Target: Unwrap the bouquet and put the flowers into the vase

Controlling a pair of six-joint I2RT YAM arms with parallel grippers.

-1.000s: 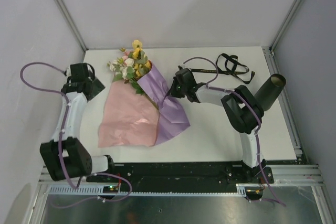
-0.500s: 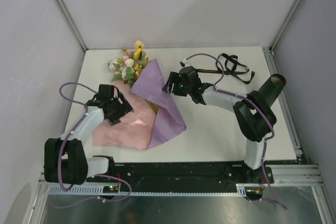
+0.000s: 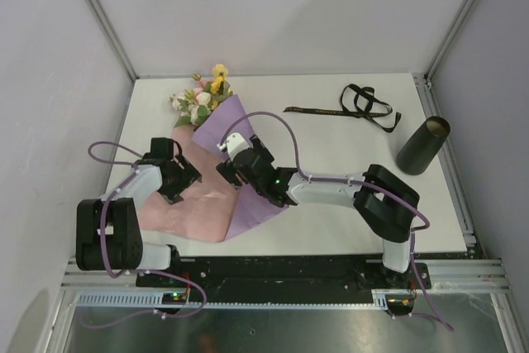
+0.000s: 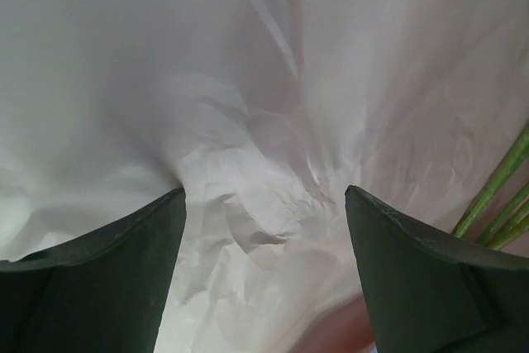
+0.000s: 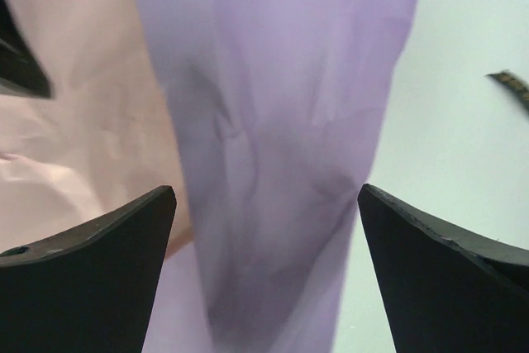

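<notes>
Jaws spread wide and pinching nothing, the left gripper point(image 4: 264, 196) is hovering low over the pink inside of the paper wrap point(image 3: 202, 204), while the right gripper point(image 5: 266, 196), reaching in from the wrap's right, is hanging over its lilac flap point(image 3: 258, 202). The flowers point(image 3: 201, 98) are lying at the wrap's far end. The ribbon point(image 3: 355, 105) is lying loose beyond the wrap's far right, and the vase point(image 3: 421, 146) is waiting well right of it with no stems inside. Unwrapping looks partly done; lifting and placing are yet to come.

You had a white table point(image 3: 347, 146) boxed in by pale grey walls point(image 3: 281, 6), evenly lit. Metal posts point(image 3: 100, 18) rose at its far corners; a black rail point(image 3: 281, 269) ran along its near edge.
</notes>
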